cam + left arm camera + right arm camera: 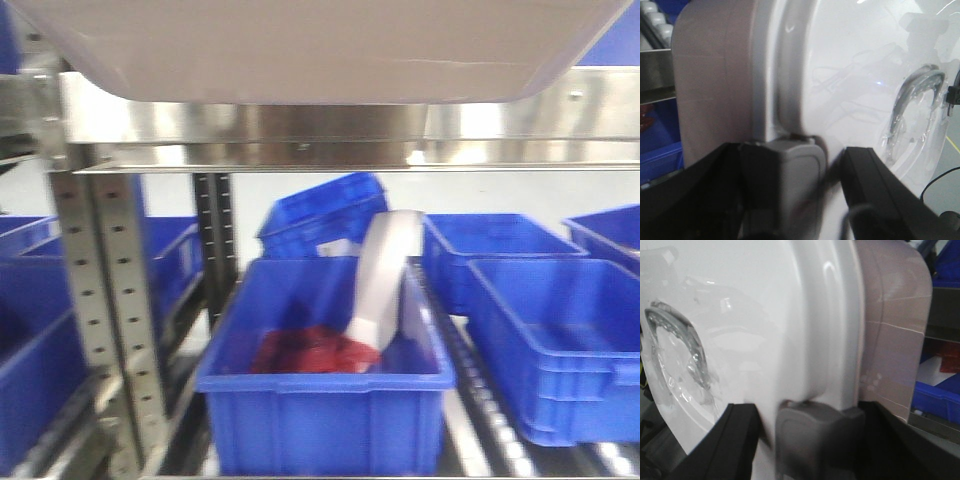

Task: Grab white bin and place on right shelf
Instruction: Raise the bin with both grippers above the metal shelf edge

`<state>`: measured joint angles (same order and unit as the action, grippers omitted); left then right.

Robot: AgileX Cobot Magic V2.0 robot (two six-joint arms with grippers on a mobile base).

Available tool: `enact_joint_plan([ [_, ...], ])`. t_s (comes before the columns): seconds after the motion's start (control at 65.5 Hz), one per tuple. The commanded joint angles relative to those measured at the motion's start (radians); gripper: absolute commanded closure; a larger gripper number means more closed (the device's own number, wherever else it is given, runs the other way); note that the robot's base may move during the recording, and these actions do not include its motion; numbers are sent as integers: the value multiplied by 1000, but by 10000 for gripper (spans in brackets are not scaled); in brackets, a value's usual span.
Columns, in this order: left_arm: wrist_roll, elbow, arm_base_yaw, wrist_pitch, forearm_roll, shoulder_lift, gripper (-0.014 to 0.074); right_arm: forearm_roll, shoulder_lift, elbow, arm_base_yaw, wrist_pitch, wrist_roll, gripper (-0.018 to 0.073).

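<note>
Left tool (796, 172) clamped on one end of the white bin (840, 75), right tool (807, 422) clamped on the other, right shelf (330, 125) rail just beyond both tools

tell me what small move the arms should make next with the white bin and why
Probably ease the white bin forward and level over the shelf's steel front rail before lowering. The left gripper and right gripper each grip at a grey clip on its rim, and the front view shows its base at about rail height, not clearly resting yet.
</note>
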<state>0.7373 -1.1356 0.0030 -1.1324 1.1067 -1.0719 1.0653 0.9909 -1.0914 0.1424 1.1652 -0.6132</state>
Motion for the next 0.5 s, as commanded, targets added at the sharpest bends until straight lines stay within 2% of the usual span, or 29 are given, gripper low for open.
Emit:
enact_joint_plan([
  [0.0,4,-37,-27,-170,221,22,336,237,-17,-39,-17,102,-8,147],
  [0.488,4,-37,-27,-170,221,22,336,237,-17,-39,-17,102,-8,147],
])
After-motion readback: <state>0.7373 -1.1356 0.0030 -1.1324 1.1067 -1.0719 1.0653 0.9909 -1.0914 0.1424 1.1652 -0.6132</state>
